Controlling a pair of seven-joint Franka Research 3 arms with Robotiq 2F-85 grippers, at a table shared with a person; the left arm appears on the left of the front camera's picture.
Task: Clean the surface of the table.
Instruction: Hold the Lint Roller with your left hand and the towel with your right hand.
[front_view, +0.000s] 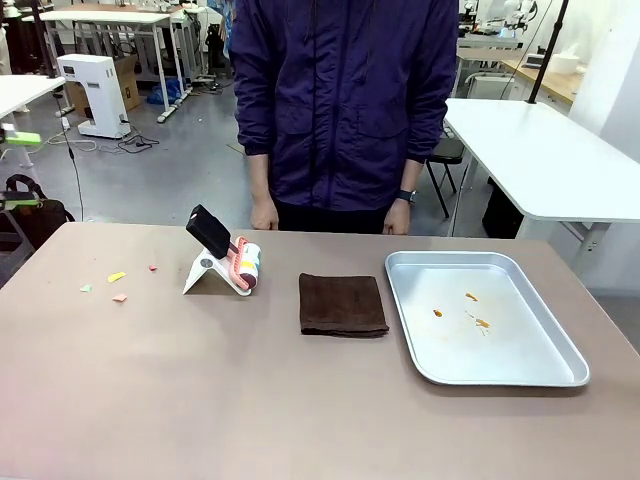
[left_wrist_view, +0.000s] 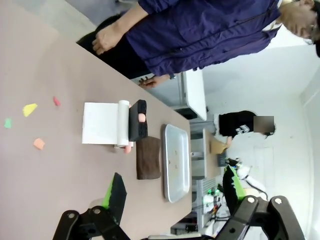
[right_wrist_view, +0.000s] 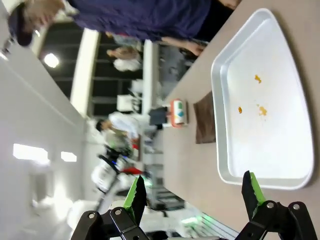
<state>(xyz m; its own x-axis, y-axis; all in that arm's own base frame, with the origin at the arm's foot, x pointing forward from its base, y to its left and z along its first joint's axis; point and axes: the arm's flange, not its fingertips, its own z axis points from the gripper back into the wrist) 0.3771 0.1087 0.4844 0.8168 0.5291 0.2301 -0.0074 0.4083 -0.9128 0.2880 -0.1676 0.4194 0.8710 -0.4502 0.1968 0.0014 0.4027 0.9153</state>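
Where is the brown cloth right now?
Front view: the folded brown cloth lies flat on the table, between the lint roller at picture left and the silver tray at right, touching neither.

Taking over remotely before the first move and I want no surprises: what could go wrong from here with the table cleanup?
1. The lint roller leans on a small white stand; a grab may tip or drag it.
2. The coloured scraps lie flat near the table's left edge; wiping with the brown cloth could sweep them off.
3. The person's hand hangs just behind the roller, so a far reach may come close.
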